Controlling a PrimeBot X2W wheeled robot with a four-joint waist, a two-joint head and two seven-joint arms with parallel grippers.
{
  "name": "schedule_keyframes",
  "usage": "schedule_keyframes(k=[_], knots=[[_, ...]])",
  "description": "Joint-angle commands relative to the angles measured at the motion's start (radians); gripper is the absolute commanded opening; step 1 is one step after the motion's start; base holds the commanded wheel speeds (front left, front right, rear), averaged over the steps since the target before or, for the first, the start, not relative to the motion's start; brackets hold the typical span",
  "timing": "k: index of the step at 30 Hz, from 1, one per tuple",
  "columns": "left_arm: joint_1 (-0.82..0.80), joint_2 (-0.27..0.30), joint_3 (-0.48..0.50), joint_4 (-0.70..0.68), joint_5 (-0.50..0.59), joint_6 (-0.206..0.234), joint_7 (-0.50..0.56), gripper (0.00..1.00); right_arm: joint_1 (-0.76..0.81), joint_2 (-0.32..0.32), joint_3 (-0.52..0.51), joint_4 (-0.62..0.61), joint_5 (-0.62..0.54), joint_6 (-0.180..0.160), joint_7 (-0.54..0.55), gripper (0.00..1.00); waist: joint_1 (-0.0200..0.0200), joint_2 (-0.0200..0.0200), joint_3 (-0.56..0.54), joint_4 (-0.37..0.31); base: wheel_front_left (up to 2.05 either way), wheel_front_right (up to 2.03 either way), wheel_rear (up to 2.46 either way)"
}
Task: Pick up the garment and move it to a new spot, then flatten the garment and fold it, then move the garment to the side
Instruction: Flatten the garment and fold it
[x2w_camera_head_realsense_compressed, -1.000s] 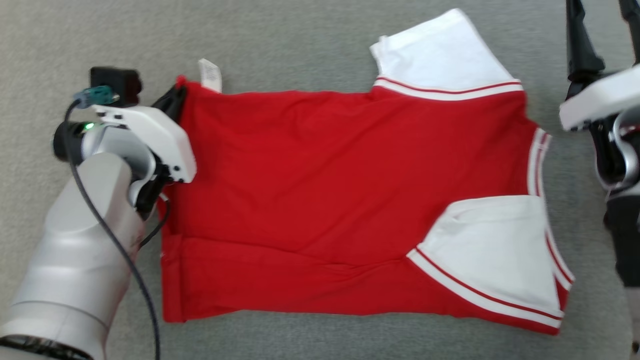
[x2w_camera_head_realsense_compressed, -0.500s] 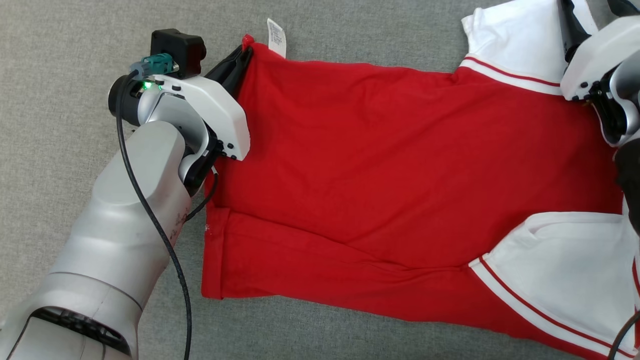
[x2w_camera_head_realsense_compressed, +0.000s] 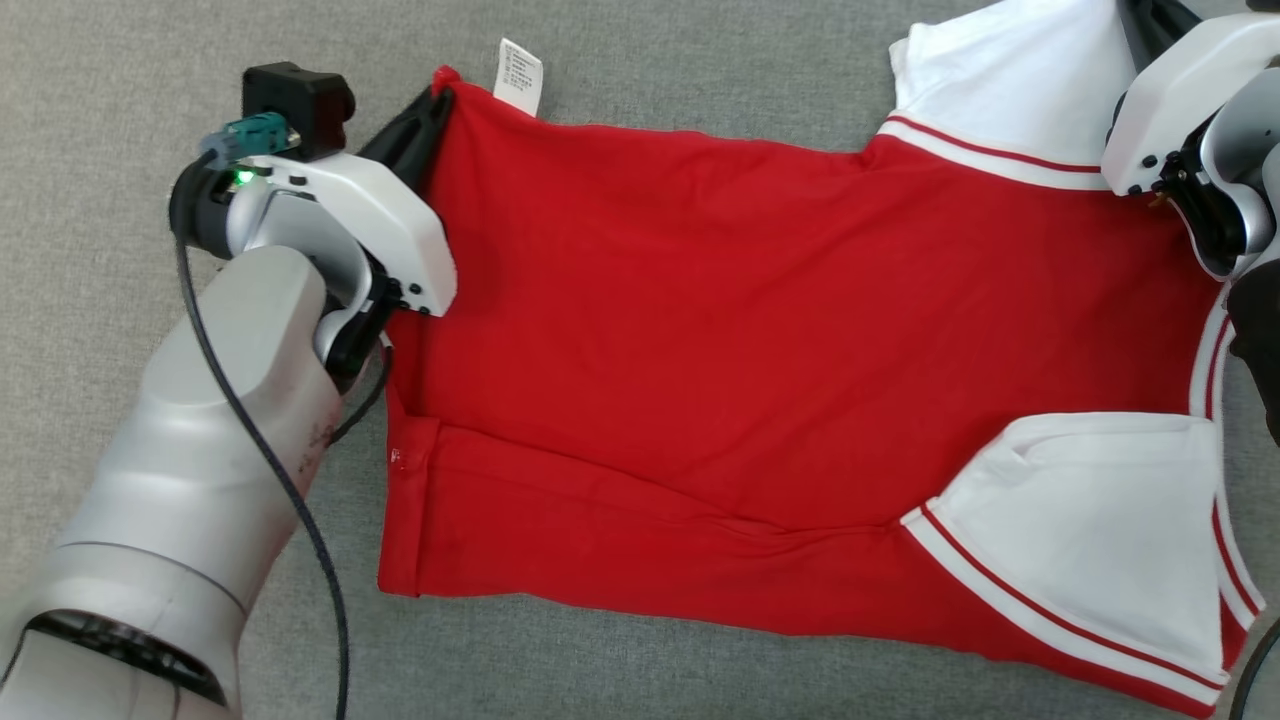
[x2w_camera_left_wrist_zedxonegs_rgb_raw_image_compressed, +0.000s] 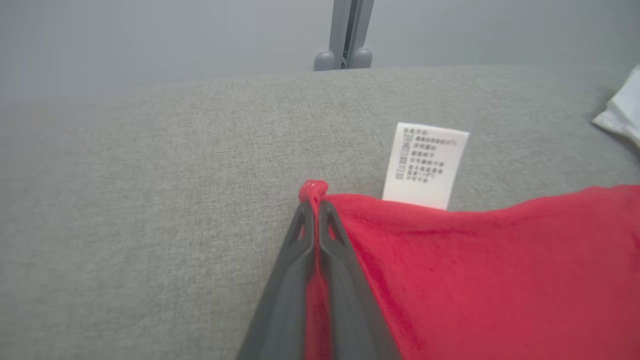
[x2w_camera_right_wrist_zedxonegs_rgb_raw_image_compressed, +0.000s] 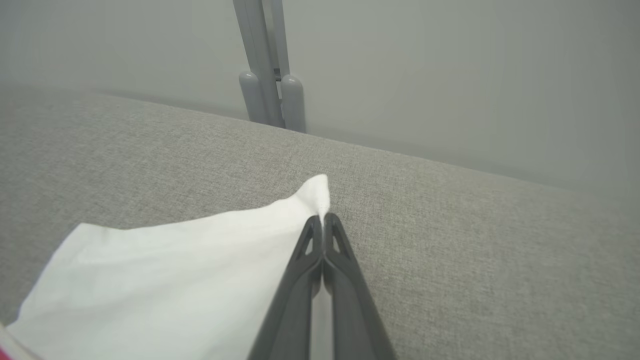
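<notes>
The garment (x2w_camera_head_realsense_compressed: 720, 330) is a red T-shirt with white sleeves, lying spread across the grey cloth surface. My left gripper (x2w_camera_head_realsense_compressed: 435, 100) is shut on its far left corner, beside a white care label (x2w_camera_head_realsense_compressed: 518, 75); in the left wrist view the gripper (x2w_camera_left_wrist_zedxonegs_rgb_raw_image_compressed: 314, 205) pinches that red corner (x2w_camera_left_wrist_zedxonegs_rgb_raw_image_compressed: 313, 189), and the label (x2w_camera_left_wrist_zedxonegs_rgb_raw_image_compressed: 426, 165) stands up to its right. My right gripper (x2w_camera_right_wrist_zedxonegs_rgb_raw_image_compressed: 324, 219) is shut on the corner of the far white sleeve (x2w_camera_right_wrist_zedxonegs_rgb_raw_image_compressed: 190, 280). In the head view the same sleeve (x2w_camera_head_realsense_compressed: 1010, 80) lies at the top right, next to the right wrist housing (x2w_camera_head_realsense_compressed: 1180, 100).
The grey surface (x2w_camera_head_realsense_compressed: 150, 100) extends left of the shirt and beyond it. A grey metal stand (x2w_camera_left_wrist_zedxonegs_rgb_raw_image_compressed: 346, 35) rises past the far edge, also seen as the stand (x2w_camera_right_wrist_zedxonegs_rgb_raw_image_compressed: 270, 75) against a pale wall. A black cable (x2w_camera_head_realsense_compressed: 270, 470) hangs along my left forearm.
The head camera shifted, so the whole picture moved. My right arm came in over the far sleeve and its gripper shut on the sleeve's corner. The left gripper kept its hold.
</notes>
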Motion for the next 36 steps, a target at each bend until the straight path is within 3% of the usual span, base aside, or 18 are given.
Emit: schedule_keyframes(k=[1, 8, 15, 19, 24, 33, 36], knots=[[-0.012, 0.017, 0.001, 0.003, -0.003, 0.0, -0.014, 0.0, 0.018, -0.008, 0.007, -0.015, 0.017, 0.0, -0.018, 0.0, 0.0, 0.0, -0.011, -0.01, 0.0, 0.0, 0.0], [0.057, 0.071, -0.02, -0.045, -0.005, 0.0, -0.071, 0.0, 0.126, -0.07, 0.082, -0.16, 0.136, 0.0, -0.093, 0.0, 0.0, 0.0, -0.059, -0.042, 0.0, 0.0, 0.0], [0.221, 0.154, -0.008, -0.229, -0.026, 0.01, -0.1, 0.0, 0.375, -0.161, 0.102, -0.44, 0.258, 0.0, -0.148, 0.0, 0.0, 0.0, -0.117, -0.071, 0.0, 0.0, 0.0], [0.335, 0.217, 0.021, -0.373, -0.047, 0.059, -0.104, 0.0, 0.537, -0.19, 0.051, -0.6, 0.308, 0.0, -0.156, 0.0, 0.0, 0.0, -0.148, -0.086, 0.0, 0.0, 0.0], [0.501, 0.308, 0.053, -0.595, -0.091, 0.133, -0.066, 0.0, 0.747, -0.178, -0.031, -0.788, 0.341, 0.0, -0.109, 0.0, 0.0, 0.0, -0.18, -0.115, 0.0, 0.0, 0.0], [0.733, 0.434, 0.123, -0.937, -0.17, 0.287, 0.0, 0.0, 1.052, -0.086, -0.218, -1.048, 0.296, 0.0, 0.01, 0.0, 0.0, 0.0, -0.198, -0.136, 0.0, 0.0, 0.0], [0.787, 0.455, 0.14, -1.001, -0.197, 0.316, 0.013, 0.0, 1.127, -0.039, -0.276, -1.112, 0.278, 0.0, 0.05, 0.0, 0.0, 0.0, -0.2, -0.14, 0.0, 0.0, 0.0]])
